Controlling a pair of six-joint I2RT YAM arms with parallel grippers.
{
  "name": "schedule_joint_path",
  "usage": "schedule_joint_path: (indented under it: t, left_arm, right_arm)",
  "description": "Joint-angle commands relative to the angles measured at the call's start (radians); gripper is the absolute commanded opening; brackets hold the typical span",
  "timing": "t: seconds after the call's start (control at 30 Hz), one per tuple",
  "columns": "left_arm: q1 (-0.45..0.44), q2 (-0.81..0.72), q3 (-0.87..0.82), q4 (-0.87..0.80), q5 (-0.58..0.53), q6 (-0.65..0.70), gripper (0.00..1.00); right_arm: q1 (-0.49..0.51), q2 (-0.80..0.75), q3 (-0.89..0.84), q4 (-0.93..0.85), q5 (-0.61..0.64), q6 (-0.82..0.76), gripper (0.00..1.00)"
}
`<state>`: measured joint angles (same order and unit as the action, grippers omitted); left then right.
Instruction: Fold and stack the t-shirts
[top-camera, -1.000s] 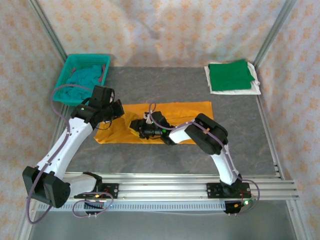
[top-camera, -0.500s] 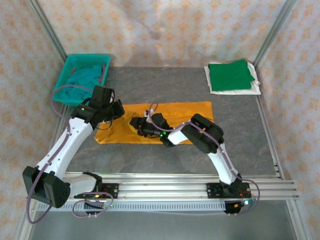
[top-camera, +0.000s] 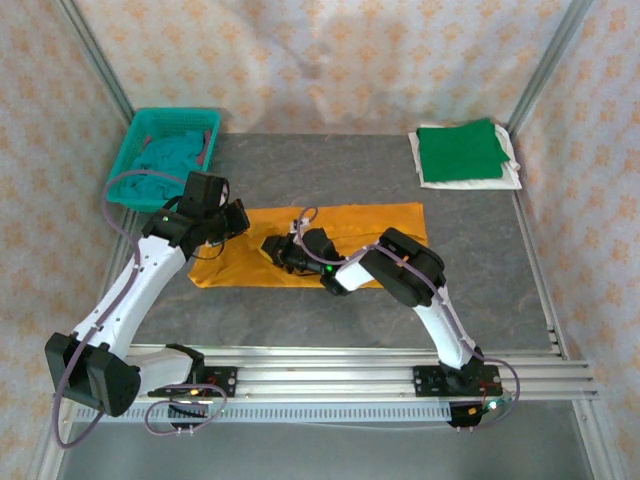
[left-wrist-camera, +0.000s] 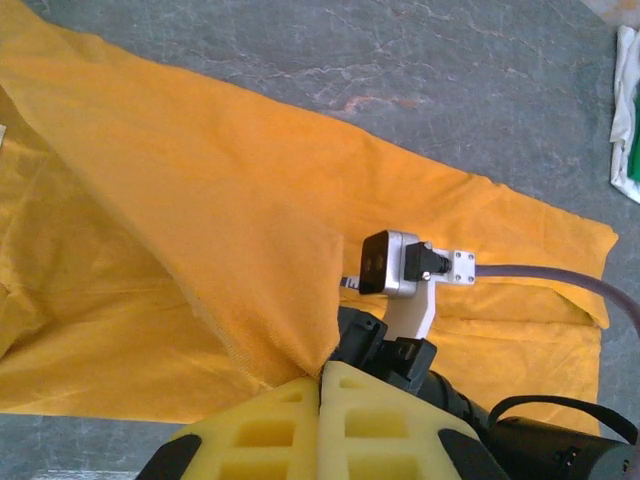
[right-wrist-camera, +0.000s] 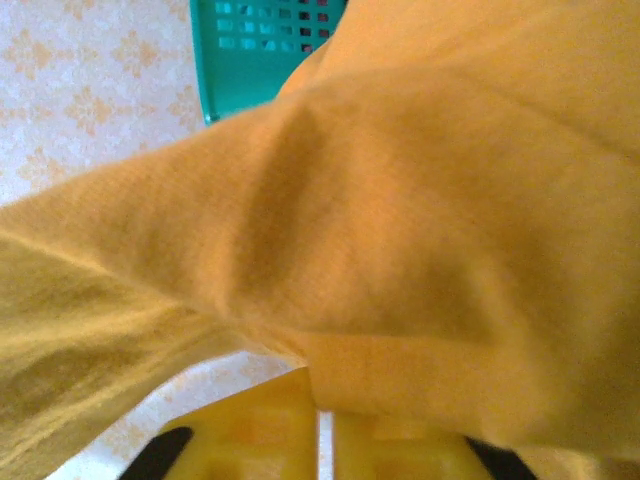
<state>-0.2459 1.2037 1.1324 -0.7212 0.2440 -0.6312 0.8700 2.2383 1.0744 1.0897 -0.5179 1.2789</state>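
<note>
Over the right tool (right-wrist-camera: 319, 408), orange t-shirt (right-wrist-camera: 400, 200) drapes, hiding its tips.

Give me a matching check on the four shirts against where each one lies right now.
Things:
A orange shirt
B green shirt
C teal shirt
D white shirt

Places:
1 in the basket
2 bottom of the far-right pile
3 middle of the table
4 top of the far-right pile

Pairs: A-3, B-4, C-1, D-2
</note>
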Motion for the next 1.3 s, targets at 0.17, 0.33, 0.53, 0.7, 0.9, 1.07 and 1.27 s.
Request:
schedule_joint_path:
  t: [0.17,0.33,0.53,0.7,0.9,1.07,1.27]
  left_arm:
    - [0.025,-0.044,-0.069,0.002,-0.113,0.006,0.00]
    - [0.033,-0.050,-0.123,0.008,-0.154,0.016,0.00]
    - [0.036,-0.079,-0.189,-0.023,-0.182,0.025,0.00]
    - [0.037,-0.136,-0.253,-0.051,-0.176,0.019,0.00]
    - [0.036,-0.197,-0.353,-0.074,-0.150,-0.019,0.00]
    - [0.036,-0.239,-0.441,-0.067,-0.119,-0.055,0.00]
    - [0.037,-0.294,-0.498,-0.109,-0.102,-0.079,0.08]
  right_arm:
    - [0.004,-0.111,-0.105,-0.067,0.026,-0.044,0.00]
    - [-0.003,-0.182,-0.140,-0.179,0.005,-0.073,0.00]
    - [-0.014,-0.256,-0.129,-0.361,-0.036,-0.115,0.00]
    - [-0.020,-0.298,-0.126,-0.493,-0.070,-0.138,0.00]
    - [-0.025,-0.341,-0.129,-0.606,-0.089,-0.167,0.00]
    - [-0.033,-0.367,-0.110,-0.718,-0.096,-0.204,0.00]
    - [-0.033,-0.375,-0.112,-0.798,-0.116,-0.214,0.06]
